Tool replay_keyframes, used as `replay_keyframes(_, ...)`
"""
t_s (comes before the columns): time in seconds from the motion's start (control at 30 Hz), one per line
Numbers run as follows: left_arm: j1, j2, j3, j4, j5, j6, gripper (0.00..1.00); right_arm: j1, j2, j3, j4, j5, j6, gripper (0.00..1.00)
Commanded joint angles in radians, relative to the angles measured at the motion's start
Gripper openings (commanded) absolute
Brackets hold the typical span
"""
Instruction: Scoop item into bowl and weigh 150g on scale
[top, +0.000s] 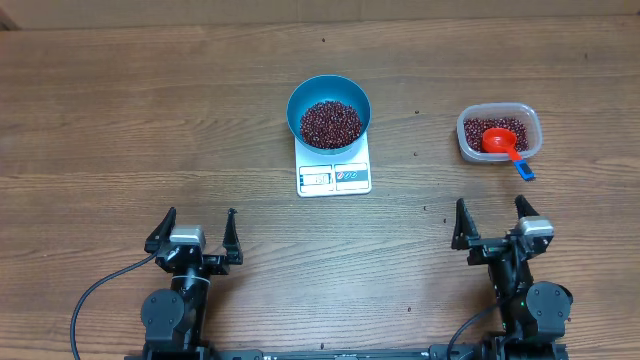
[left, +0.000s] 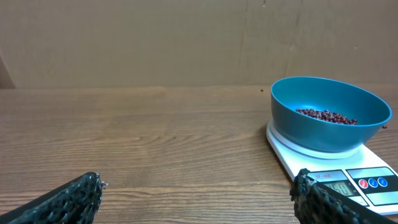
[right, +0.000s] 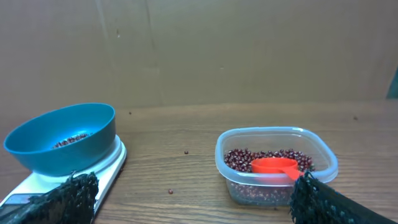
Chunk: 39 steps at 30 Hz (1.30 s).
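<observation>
Nearest, the left pincer (top: 200, 222) and right pincer (top: 490, 210) hang spread, empty, over the bench (top: 120, 120). Beyond, the scale (top: 334, 177) carries the bowl (top: 297, 100) of beans (top: 331, 123); its reading is illegible. If short, the right pincer needs the scoop (top: 497, 140) in the tub (top: 466, 140).

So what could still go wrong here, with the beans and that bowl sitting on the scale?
1. The blue bowl is about as wide as the scale under it; a bump could shift or tip it.
2. The red scoop lies in the clear tub, handle over the rim; grabbing it might drag the tub.
3. Stray beans already lie on the table, so more may spill in transit.
</observation>
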Motion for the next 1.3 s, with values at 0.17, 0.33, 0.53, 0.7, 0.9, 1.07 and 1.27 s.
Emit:
replay_keyframes(0.17,0.003,-0.011,-0.004,-0.002,0.011,0.019,1.00,0.008,-0.012,-0.011,0.005,-0.019,-0.068,1.00)
replay_keyframes(0.33,0.003,-0.011,-0.004,-0.002,0.012,0.019,1.00,0.008,-0.012,-0.011,0.005,-0.004,-0.073,1.00)
replay_keyframes(0.53,0.003,-0.011,-0.004,-0.002,0.011,0.019,1.00,0.008,-0.012,-0.011,0.007,0.001,-0.073,1.00)
replay_keyframes(0.7,0.003,-0.011,-0.004,-0.002,0.012,0.019,1.00,0.008,-0.012,-0.011,0.007,0.001,-0.073,1.00)
replay_keyframes(0.9,0.003,-0.011,-0.004,-0.002,0.011,0.019,0.99,0.007,-0.012,-0.011,0.007,0.001,-0.073,1.00)
replay_keyframes(1.07,0.003,-0.011,-0.004,-0.002,0.011,0.019,1.00,0.007,-0.012,-0.011,0.007,0.001,-0.073,1.00)
replay_keyframes(1.27,0.003,-0.011,-0.004,-0.002,0.011,0.019,1.00,0.007,-0.011,-0.011,0.007,0.001,-0.073,1.00)
